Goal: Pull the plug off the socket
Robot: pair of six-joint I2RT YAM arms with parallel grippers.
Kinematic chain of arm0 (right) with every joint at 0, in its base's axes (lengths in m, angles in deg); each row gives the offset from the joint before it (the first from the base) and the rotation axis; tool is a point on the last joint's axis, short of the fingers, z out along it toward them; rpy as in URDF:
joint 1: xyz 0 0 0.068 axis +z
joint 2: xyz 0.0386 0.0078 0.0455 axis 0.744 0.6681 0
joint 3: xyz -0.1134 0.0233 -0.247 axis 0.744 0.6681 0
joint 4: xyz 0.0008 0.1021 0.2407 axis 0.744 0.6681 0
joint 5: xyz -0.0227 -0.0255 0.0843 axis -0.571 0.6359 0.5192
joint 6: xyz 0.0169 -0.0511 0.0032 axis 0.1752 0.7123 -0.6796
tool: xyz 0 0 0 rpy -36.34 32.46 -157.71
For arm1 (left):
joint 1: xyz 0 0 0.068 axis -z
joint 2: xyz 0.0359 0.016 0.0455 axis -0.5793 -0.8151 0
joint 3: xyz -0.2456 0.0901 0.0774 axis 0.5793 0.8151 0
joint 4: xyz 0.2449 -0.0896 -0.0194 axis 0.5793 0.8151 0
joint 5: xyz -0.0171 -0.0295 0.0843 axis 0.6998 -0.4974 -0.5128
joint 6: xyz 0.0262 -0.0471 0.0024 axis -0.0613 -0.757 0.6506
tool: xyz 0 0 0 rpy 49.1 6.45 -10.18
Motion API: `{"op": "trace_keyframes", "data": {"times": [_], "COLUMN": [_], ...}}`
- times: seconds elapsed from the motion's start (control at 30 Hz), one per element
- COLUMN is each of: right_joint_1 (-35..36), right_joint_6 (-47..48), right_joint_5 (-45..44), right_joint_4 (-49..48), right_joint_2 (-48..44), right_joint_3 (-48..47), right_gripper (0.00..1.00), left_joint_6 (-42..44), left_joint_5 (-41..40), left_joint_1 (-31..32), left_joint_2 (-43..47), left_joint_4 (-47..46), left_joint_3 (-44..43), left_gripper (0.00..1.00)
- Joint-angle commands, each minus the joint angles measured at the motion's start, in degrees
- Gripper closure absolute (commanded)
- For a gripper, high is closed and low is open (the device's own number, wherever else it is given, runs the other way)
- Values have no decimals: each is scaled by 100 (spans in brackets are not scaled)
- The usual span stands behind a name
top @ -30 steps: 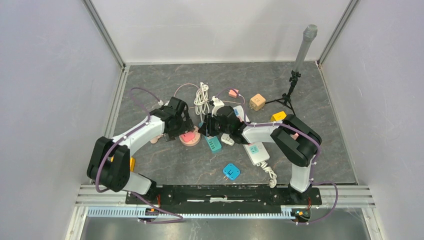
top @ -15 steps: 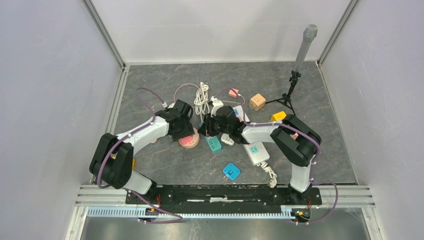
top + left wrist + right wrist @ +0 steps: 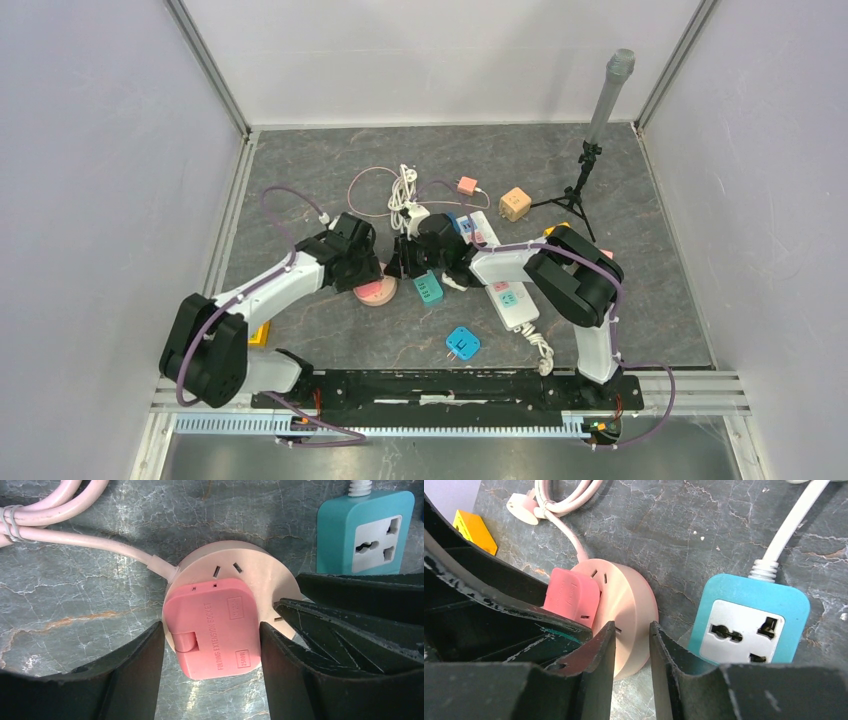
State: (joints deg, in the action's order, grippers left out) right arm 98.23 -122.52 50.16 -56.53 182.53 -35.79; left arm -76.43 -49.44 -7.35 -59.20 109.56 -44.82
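A pink plug marked "folding extension socket" sits plugged into a round pale pink socket on the grey floor; both also show in the right wrist view, the plug on the socket. My left gripper has a finger on each side of the plug and is closed against it. My right gripper has its fingers a narrow gap apart, with the socket's right rim between them. In the top view the left gripper and right gripper meet over the socket.
A teal socket block lies just right of the round socket. A white power strip, a blue adapter, a coiled white cord, an orange cube and a small tripod lie around. A yellow block sits by the left arm.
My left gripper has come down and forward over the round socket and now brackets the pink plug. My right gripper has shifted slightly left towards the socket's rim.
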Motion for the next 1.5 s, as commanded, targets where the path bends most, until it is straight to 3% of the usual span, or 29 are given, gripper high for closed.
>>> {"op": "trace_keyframes", "data": {"times": [0.0, 0.3, 0.47, 0.7, 0.97, 1.17, 1.47], "right_joint_1": [36, 35, 41, 38, 37, 39, 39], "right_joint_6": [81, 36, 82, 80, 81, 64, 31], "right_joint_5": [-61, 98, 56, 7, -11, 14, -59], "right_joint_4": [9, -209, -184, -169, -177, -212, -154], "right_joint_2": [45, 133, 146, 220, 278, 327, 405], "right_joint_3": [256, 678, 607, 578, 537, 538, 500], "right_gripper": [66, 68, 68, 68, 68, 68, 68], "left_joint_6": [118, -249, -480, -754, -140, -59, -147], "left_joint_5": [204, 176, -14, -1284, -3, -208, -1187], "left_joint_1": [-1, -139, -172, -175, -166, -51, 292], "left_joint_2": [464, 1323, 1679, 1023, 1006, 596, -500], "left_joint_4": [-485, -838, -716, 1208, 283, 314, 1313], "left_joint_3": [151, 723, 918, -36, -282, -562, -1201], "left_gripper": [52, 50, 39, 29, 11, 10, 15]}}
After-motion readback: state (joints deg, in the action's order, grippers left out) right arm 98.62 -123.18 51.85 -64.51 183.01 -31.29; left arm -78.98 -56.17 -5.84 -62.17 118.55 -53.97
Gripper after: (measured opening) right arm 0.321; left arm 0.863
